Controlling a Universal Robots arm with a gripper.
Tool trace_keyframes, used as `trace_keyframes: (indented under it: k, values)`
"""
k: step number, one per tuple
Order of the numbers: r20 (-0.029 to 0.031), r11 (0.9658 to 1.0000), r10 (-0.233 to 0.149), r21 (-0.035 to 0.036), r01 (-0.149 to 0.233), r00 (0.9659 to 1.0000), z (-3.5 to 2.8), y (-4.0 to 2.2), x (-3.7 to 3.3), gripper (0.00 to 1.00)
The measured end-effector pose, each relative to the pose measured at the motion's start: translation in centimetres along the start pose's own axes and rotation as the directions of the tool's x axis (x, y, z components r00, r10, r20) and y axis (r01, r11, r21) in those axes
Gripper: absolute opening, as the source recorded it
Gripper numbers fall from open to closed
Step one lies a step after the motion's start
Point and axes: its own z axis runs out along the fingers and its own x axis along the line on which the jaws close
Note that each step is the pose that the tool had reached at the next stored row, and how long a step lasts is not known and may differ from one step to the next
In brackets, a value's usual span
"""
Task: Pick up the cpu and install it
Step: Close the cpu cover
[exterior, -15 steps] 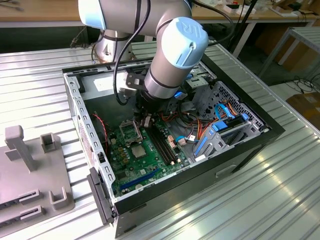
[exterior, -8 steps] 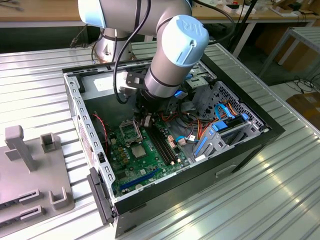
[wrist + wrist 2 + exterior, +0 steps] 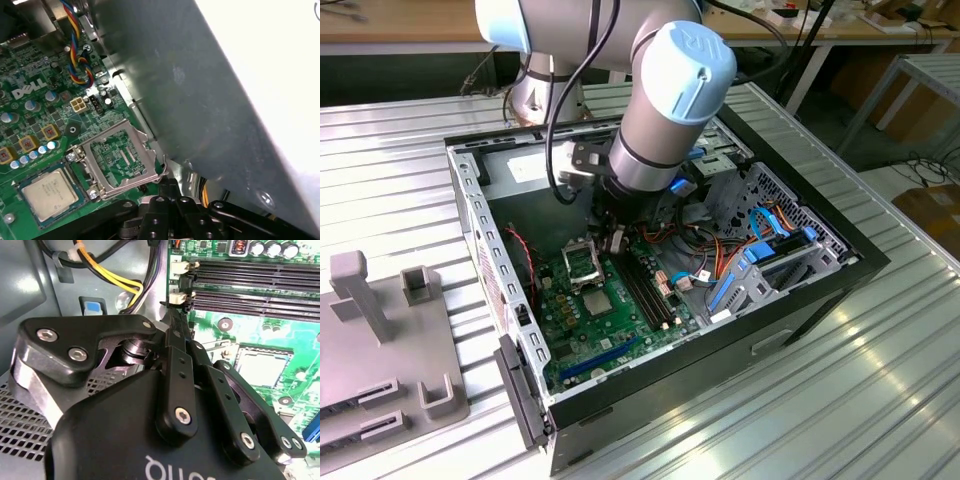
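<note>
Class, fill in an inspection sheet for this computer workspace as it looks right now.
Surface: ribbed metal table with an open computer case on it.
Job's things: cpu lies flat on the board, beside the raised metal frame.
Clutter: grey holder at the exterior view's left.
Grippers: gripper is inside the case, apart from the cpu.
Cables: yellow and black wires near the gripper.
Surroundings: wooden bench behind.

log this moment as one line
end effector: inside pc case, next to open socket frame | cpu: flat on motherboard beside frame, not held
</note>
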Motion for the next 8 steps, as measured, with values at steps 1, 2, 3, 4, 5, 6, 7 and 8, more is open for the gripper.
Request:
trace_keyframes:
  k: [1,2,3,4,5,6,7,8]
  values:
    - [-0.0008,1.0,0.0,0.0005,0.0,1.0,-0.12,0.01,-0.02,0.11]
    - [-0.0011,1.0,0.0,0.0006,0.0,1.0,-0.24,0.03,-0.04,0.11]
    - [-0.0011,1.0,0.0,0.0007,0.0,1.0,-0.4,0.06,-0.06,0.11]
    - [-0.0011,1.0,0.0,0.0007,0.0,1.0,-0.51,0.07,-0.07,0.11]
    - [-0.0013,1.0,0.0,0.0007,0.0,1.0,-0.65,0.1,-0.09,0.11]
    - [-0.0012,1.0,0.0,0.0007,0.0,1.0,-0.77,0.12,-0.1,0.11]
    - [-0.0012,1.0,0.0,0.0007,0.0,1.0,-0.88,0.14,-0.11,0.11]
    - [-0.0012,1.0,0.0,0.0007,0.0,1.0,-1.01,0.16,-0.13,0.11]
